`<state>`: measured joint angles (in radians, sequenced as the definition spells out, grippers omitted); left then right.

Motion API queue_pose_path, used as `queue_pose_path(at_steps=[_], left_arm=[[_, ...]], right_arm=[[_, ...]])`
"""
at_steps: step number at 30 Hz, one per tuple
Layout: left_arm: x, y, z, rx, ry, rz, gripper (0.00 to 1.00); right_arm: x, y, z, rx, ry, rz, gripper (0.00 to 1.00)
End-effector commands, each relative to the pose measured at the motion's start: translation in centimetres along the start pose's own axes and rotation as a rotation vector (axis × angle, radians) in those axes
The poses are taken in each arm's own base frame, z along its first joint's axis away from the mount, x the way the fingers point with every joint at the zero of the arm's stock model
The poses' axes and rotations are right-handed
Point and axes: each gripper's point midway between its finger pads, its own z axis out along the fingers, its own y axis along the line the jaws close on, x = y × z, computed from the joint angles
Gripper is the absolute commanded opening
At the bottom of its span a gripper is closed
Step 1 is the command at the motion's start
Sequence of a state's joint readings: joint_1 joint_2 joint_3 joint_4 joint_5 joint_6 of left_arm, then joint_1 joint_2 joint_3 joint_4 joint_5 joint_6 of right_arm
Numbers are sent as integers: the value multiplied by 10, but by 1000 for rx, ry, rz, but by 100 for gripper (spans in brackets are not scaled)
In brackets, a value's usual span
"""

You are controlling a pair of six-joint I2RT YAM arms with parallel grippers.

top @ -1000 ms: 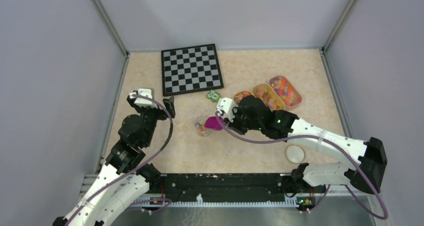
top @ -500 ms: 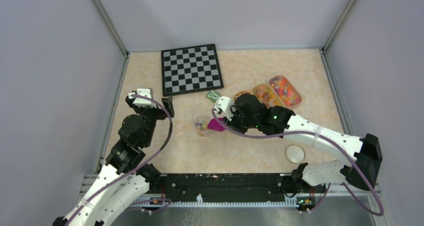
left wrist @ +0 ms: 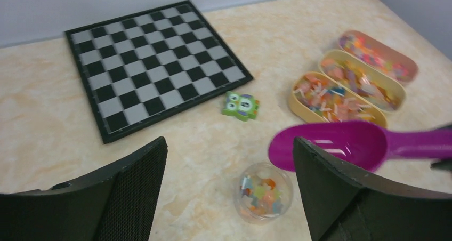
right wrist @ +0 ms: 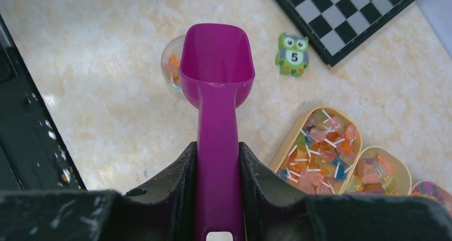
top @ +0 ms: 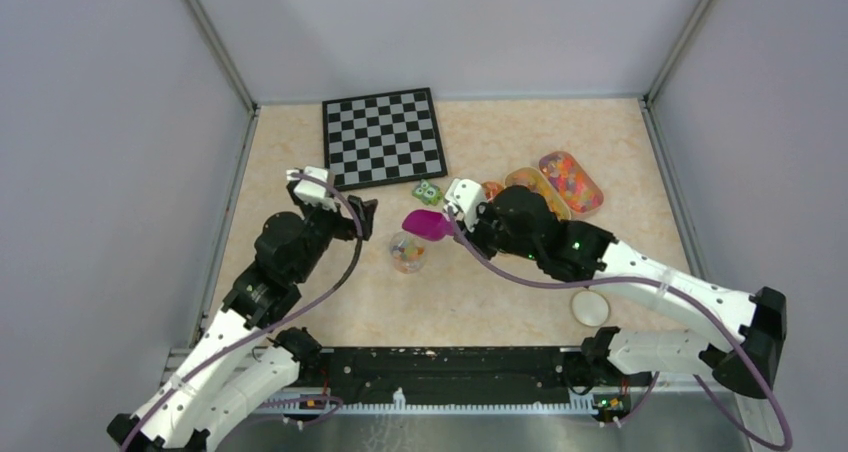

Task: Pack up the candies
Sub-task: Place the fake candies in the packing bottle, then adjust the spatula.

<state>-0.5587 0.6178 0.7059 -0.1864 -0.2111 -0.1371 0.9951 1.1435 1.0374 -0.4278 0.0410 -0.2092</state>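
Observation:
Candies (left wrist: 265,193) of mixed colours part-fill a small clear cup (top: 407,254) standing on the table. More candies fill three oval trays (top: 571,182), also seen in the left wrist view (left wrist: 337,98) and the right wrist view (right wrist: 320,145). My right gripper (right wrist: 217,145) is shut on the handle of a magenta scoop (right wrist: 216,59). The scoop bowl is empty and hangs level just beyond the cup (right wrist: 170,65). My left gripper (left wrist: 229,143) is open, left of the cup and above the table, with the cup showing between its fingers.
A green owl block (top: 428,192) lies between the cup and a chessboard (top: 382,137) at the back. A round white lid (top: 590,306) rests at the front right. Grey walls enclose the table.
My left arm has swung right and forward, closer to the cup. My right gripper has drawn the scoop off the cup's top, towards the back.

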Motion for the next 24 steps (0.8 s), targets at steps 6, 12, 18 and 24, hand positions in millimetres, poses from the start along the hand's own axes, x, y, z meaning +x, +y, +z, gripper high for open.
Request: queue_pose_path(at_steps=[6, 12, 18, 24], left_arm=[[-22, -107, -26, 687, -123, 296, 82], [-31, -141, -46, 954, -181, 414, 61], [-13, -164, -66, 1215, -114, 440, 65], [2, -163, -66, 1237, -68, 438, 74]], right_arm=[[-61, -5, -43, 39, -362, 153, 0], [-56, 7, -52, -56, -314, 202, 0], [-61, 15, -68, -124, -325, 285, 0], [-66, 13, -77, -120, -374, 338, 0]])
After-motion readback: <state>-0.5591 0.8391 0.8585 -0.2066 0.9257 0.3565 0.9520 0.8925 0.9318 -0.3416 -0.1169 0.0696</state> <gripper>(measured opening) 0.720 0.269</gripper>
